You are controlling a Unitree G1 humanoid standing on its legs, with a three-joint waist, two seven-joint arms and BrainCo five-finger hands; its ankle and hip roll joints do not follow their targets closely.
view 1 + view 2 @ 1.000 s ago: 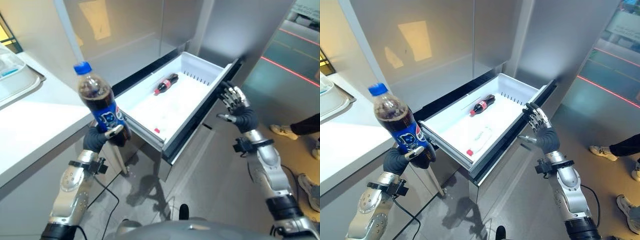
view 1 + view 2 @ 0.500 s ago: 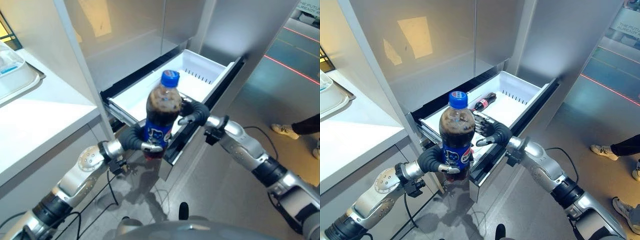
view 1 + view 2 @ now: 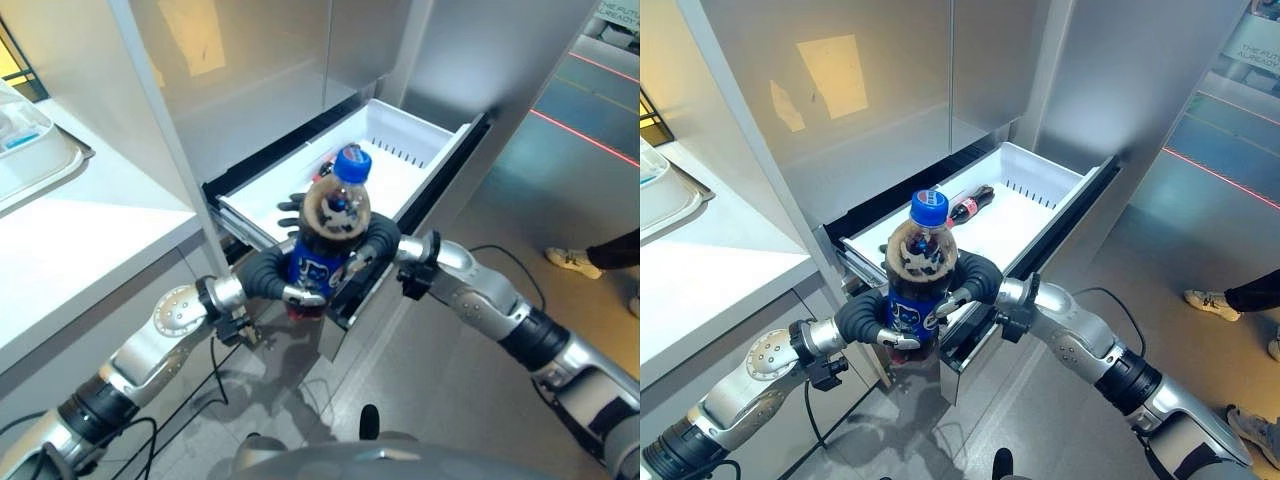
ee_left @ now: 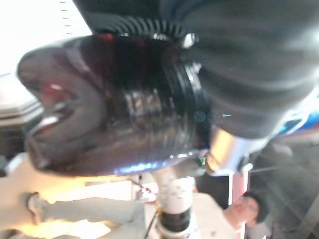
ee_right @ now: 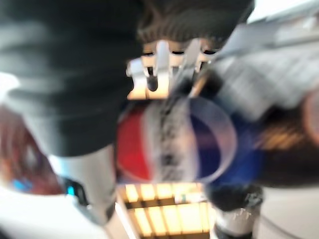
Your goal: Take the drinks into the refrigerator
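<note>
The dark cola bottle with a blue cap and blue label (image 3: 916,275) is held nearly upright in front of the open freezer drawer, gripped by the left hand only. The left hand (image 3: 872,322) is curled round the lower part of the bottle at the label, thumb and fingers closed on it. The right hand (image 3: 968,283) is still open against the other side of the bottle, just above the left one, its fingers spread out behind the body; in the right wrist view the label is seen pressed close against that hand.

The step in hand is judged to be a handover from left to right, so that the bottle can be carried over the drawer front. It is done well if the right hand's hold is made firm before the left one is loosened, and if the bottle is kept clear of the dark drawer edge (image 3: 1040,252) directly behind it.

Beyond the hands, the white plastic drawer of the steel refrigerator (image 3: 1045,186) stands pulled out. A smaller dark cola bottle with a red label (image 3: 967,207) is seen lying on its side toward the back, with bare white floor left in front of it for the next bottle to be laid down.
</note>
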